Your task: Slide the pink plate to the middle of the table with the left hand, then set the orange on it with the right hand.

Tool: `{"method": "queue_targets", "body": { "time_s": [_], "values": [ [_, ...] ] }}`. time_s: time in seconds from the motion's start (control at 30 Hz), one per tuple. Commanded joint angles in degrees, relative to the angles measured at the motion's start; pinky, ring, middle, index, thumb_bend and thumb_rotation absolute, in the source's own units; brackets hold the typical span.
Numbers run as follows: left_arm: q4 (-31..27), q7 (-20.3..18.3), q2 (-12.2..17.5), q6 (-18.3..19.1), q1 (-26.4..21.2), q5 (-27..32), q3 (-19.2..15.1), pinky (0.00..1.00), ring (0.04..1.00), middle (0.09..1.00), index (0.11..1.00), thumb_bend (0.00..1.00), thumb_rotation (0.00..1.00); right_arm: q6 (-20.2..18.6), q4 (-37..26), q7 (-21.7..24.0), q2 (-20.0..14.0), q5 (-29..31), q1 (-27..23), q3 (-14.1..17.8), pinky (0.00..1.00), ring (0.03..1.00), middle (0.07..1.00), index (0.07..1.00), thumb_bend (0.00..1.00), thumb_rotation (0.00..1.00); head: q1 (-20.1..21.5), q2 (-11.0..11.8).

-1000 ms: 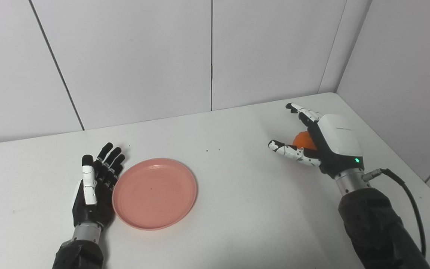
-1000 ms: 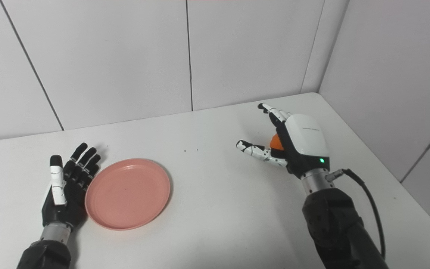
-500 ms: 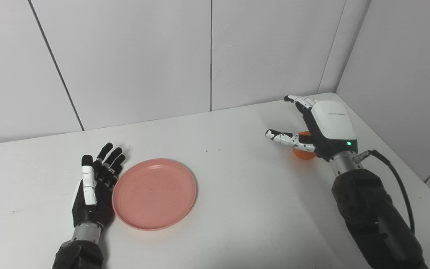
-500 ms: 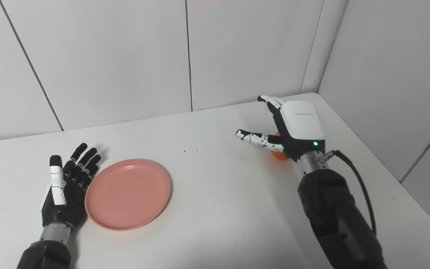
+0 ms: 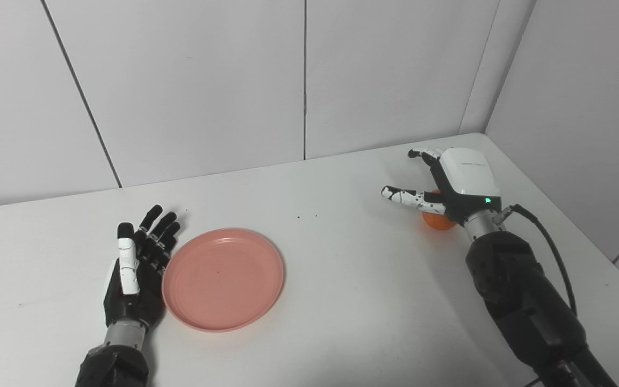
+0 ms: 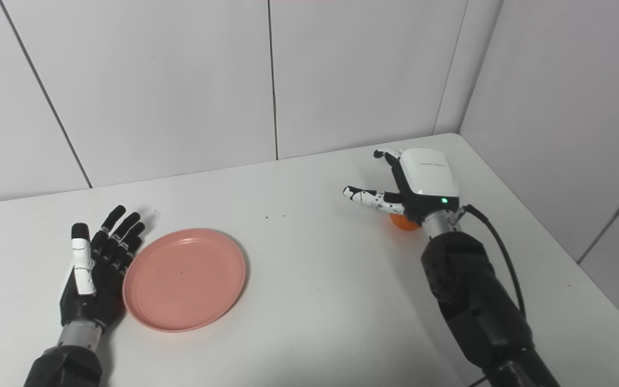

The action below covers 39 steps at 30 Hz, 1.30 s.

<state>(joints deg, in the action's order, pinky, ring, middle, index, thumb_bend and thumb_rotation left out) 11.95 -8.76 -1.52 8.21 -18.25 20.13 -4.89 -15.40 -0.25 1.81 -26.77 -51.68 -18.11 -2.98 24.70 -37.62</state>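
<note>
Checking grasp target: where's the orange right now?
Both eye views show the orange on the table at the far right, mostly hidden under the open right hand, well away from the pink plate.

A bare lab-style test cell: plain white table (image 5: 342, 301) cornered by blank white wall panels (image 5: 196, 80).

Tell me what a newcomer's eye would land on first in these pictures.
The pink plate stands out most, a flat round dish on the white table, left of its middle. The open left hand lies beside it, at its left rim. Far right, near the corner, the right hand hangs open over the orange, which it mostly hides.
</note>
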Motion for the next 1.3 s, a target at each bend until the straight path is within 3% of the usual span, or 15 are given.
{"method": "queue_targets", "body": {
  "time_s": [0.0,0.73,1.07,1.17,1.2,1.23,1.27],
  "values": [
    [0.7,0.3,0.2,1.5,0.2,-0.1,-0.2,1.0,0.902,0.846,0.847,0.9,0.86,0.9,0.1,-1.1,-2.0,0.5,-2.8,0.3,0.85,0.813,0.8,0.758,0.85,0.99,-0.1,0.0],
    [-0.7,0.4,0.0,2.2,1.0,0.2,-0.1,1.0,0.898,0.827,0.863,0.88,0.85,0.6,7.6,-1.5,-3.9,5.1,-2.1,0.3,0.79,0.791,0.799,0.766,0.87,0.96,-0.5,-0.7],
    [-1.6,0.7,0.0,3.2,1.0,0.1,-0.1,1.0,0.88,0.808,0.859,0.88,0.85,-2.0,12.7,-0.3,-3.9,3.6,-1.6,-3.6,0.77,0.762,0.778,0.764,0.86,0.95,-0.9,-1.1],
    [-1.8,0.9,-0.1,3.4,1.0,0.2,-0.2,0.99,0.871,0.794,0.853,0.88,0.84,-2.3,14.2,-0.6,-3.3,4.6,-1.8,-3.8,0.6,0.652,0.688,0.676,0.83,0.85,-1.1,-1.3],
    [-1.8,0.8,-0.1,3.4,1.0,0.2,-0.2,0.99,0.871,0.794,0.853,0.88,0.84,-2.7,14.7,-1.1,-2.7,5.0,-1.9,-3.6,0.6,0.647,0.684,0.673,0.83,0.85,-1.1,-1.3],
    [-1.7,0.7,-0.1,3.4,1.0,0.3,-0.2,1.0,0.875,0.796,0.852,0.88,0.85,-2.9,15.0,-1.5,-2.3,5.2,-2.0,-3.5,0.48,0.546,0.605,0.601,0.8,0.79,-1.1,-1.3],
    [-1.7,0.6,-0.1,3.5,1.0,0.3,-0.2,1.0,0.877,0.796,0.852,0.87,0.85,-3.1,15.2,-2.1,-2.0,5.2,-2.0,-3.5,0.43,0.512,0.578,0.576,0.79,0.77,-1.1,-1.3]
  ]
}}
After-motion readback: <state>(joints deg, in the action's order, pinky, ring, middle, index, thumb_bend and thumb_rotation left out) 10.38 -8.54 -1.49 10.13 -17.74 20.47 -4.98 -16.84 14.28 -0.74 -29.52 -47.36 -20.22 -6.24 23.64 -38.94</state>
